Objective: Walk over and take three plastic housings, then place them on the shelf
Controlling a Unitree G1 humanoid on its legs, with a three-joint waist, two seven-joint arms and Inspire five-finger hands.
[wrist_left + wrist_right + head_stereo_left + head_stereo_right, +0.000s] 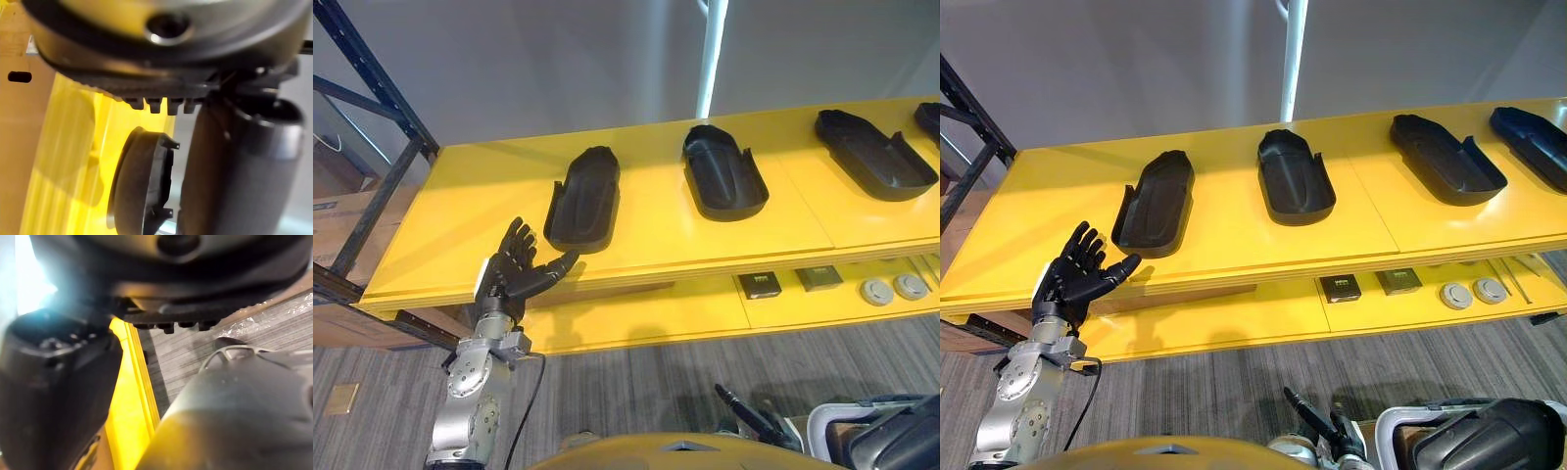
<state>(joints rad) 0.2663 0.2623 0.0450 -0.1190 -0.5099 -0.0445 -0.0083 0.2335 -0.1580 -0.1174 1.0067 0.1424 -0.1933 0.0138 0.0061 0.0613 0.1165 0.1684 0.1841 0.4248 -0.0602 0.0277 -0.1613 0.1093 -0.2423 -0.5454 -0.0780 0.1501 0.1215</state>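
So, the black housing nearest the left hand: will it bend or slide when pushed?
Probably stiff: the leftmost housing is a moulded shell with raised walls. Likely light for its size, being hollow. It may slide on the smooth yellow shelf if the open left hand pushes it.

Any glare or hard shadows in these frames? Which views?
Left eye view: bright light strip behind the yellow shelf, brighter patch on the shelf beside the leftmost housing, shadows soft. Right wrist view: one blown-out white patch. Left wrist view: soft shadows on the yellow surface, no glare.
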